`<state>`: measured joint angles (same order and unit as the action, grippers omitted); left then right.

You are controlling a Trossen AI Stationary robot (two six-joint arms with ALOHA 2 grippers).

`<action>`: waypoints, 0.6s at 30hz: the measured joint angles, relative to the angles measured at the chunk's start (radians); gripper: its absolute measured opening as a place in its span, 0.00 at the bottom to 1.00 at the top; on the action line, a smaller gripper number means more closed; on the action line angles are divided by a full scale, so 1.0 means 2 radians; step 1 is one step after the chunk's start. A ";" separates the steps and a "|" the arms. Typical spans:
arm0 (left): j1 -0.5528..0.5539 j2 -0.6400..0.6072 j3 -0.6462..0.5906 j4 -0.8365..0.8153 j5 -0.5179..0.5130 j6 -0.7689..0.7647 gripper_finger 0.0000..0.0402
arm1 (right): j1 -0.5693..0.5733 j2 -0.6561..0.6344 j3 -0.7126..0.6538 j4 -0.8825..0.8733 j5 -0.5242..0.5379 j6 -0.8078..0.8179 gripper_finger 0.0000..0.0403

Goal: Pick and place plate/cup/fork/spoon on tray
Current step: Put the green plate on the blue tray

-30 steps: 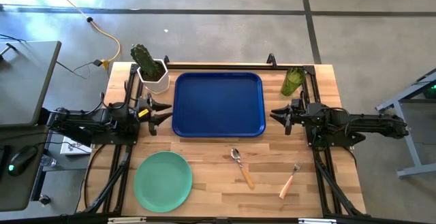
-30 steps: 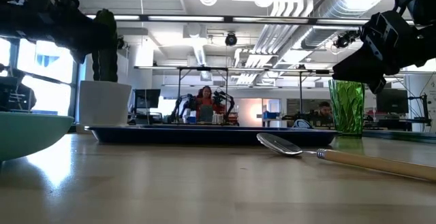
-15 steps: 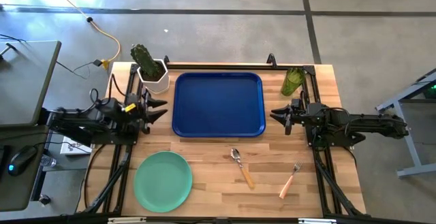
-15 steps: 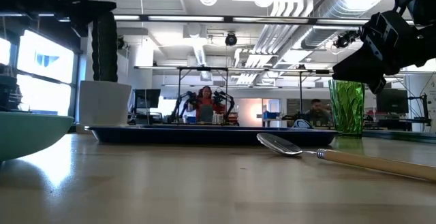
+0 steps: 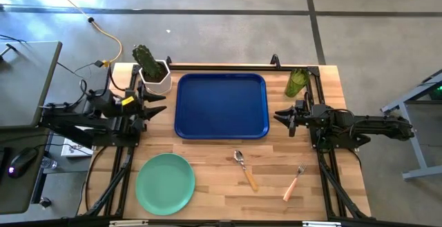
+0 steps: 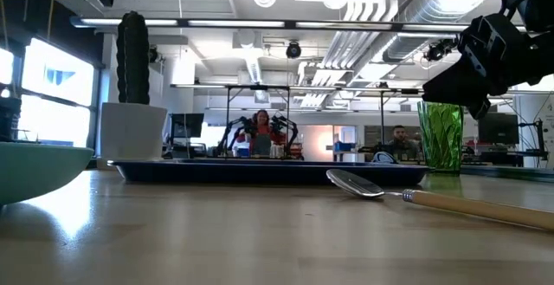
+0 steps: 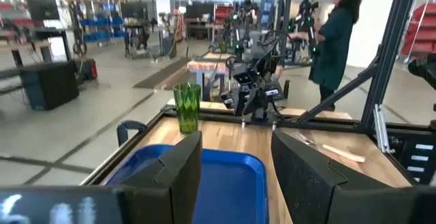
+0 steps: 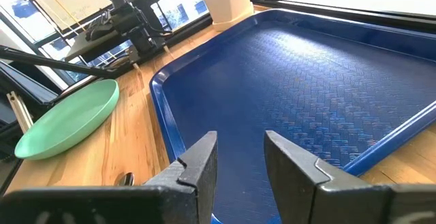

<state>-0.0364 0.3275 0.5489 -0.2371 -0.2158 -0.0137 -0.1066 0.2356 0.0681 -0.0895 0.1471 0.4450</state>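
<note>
Nothing is on the tray [image 5: 221, 106] yet. Both grippers hover with jaws released: left gripper [image 5: 153, 106] off the tray's left rim, right gripper [image 5: 280, 117] off its right. The plate [image 5: 165, 183] lies flat near the surface's front-left corner; its low rim could slip a shallow pinch. The spoon [image 5: 245, 170] points bowl toward the tray, handle toward the front edge.

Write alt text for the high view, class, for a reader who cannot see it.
An empty blue tray lies on a wooden table between two open pincers, left and right. Nearer the front lie a green plate, spoon and fork; a green cup and potted cactus flank the tray's far end.
</note>
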 joint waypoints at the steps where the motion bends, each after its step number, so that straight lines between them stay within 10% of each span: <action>1: 0.000 0.012 0.014 -0.013 0.002 -0.003 0.41 | 0.000 0.000 0.000 0.000 0.000 0.000 0.28; 18: 0.000 0.208 0.202 -0.206 0.053 -0.047 0.41 | 0.000 0.000 0.000 0.000 0.000 0.000 0.28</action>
<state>-0.0364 0.7426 0.9539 -0.6492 -0.1106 -0.1081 -0.1066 0.2357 0.0682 -0.0895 0.1467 0.4450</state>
